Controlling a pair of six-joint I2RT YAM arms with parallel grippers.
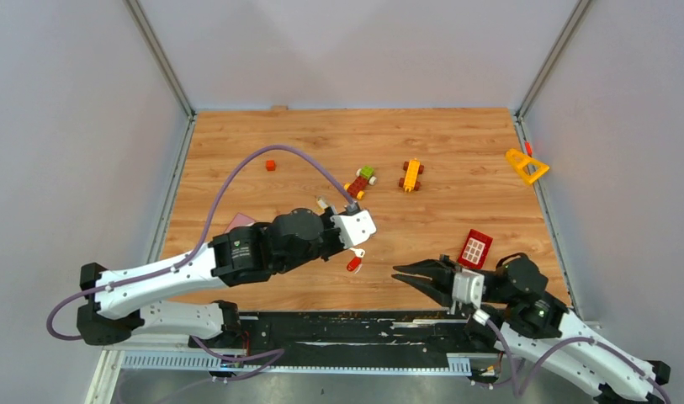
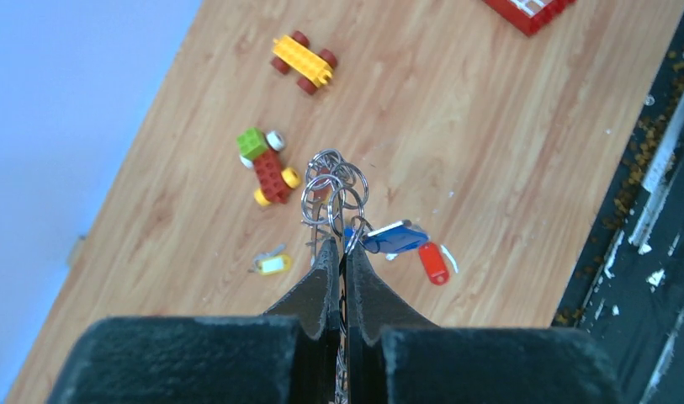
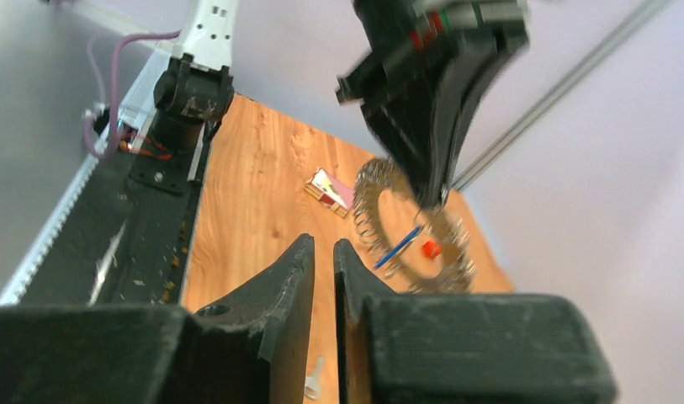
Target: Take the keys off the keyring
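The left tool (image 2: pixel 342 252), clenched on the keyring (image 3: pixel 365 206), holds it over the bench's (image 1: pixel 456 168) middle. The right tool (image 3: pixel 323 244), slightly parted and empty, points leftward at the dangling keys (image 2: pixel 395 237).

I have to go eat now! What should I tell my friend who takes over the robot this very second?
Left pincer: shut on the keyring, holding it up over the table.
Right pincer: fingers slightly apart, empty, pointing toward the ring.
Keys: the blue-tagged key hangs from the ring. The yellow-tagged key lies on the table, off the ring. The red-tagged key is just below the ring; I cannot tell whether it hangs or lies loose.
Left to do: take the blue one, and any others on the ring, off.
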